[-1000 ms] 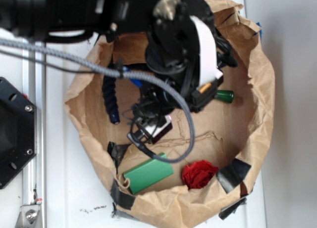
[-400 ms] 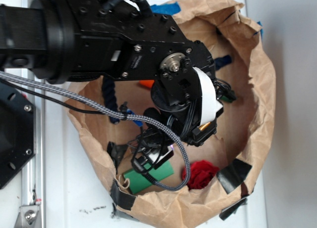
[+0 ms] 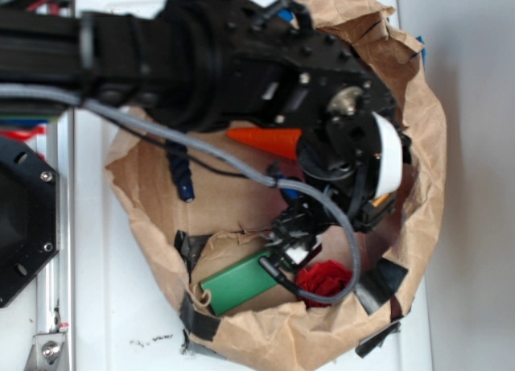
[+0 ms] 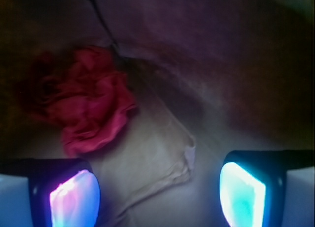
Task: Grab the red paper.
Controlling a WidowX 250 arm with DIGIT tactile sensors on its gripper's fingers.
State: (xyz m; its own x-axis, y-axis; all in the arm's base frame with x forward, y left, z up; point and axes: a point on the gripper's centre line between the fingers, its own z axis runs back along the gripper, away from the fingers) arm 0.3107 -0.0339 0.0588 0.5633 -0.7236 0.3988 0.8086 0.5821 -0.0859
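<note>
The red paper [image 3: 323, 279] is a crumpled, rose-like wad lying on the floor of the brown paper bag [image 3: 418, 170], near its front rim. A grey cable partly crosses it in the exterior view. In the wrist view the red paper [image 4: 86, 106] lies ahead and to the left, beyond the left finger. My gripper [image 3: 296, 244] [image 4: 157, 195] hangs just above and beside the wad, open, with only bag floor between its glowing fingers [image 4: 75, 197].
A green block [image 3: 239, 282] lies left of the red wad. An orange carrot [image 3: 269, 142] shows under the arm, and a dark blue ridged toy [image 3: 180, 171] lies at the bag's left. Black tape patches [image 3: 378, 281] mark the rim. The bag walls stand close around.
The arm has swung down and to the right across the bag, bringing the gripper from the middle of the bag to right beside the red paper. The carrot has come into sight.
</note>
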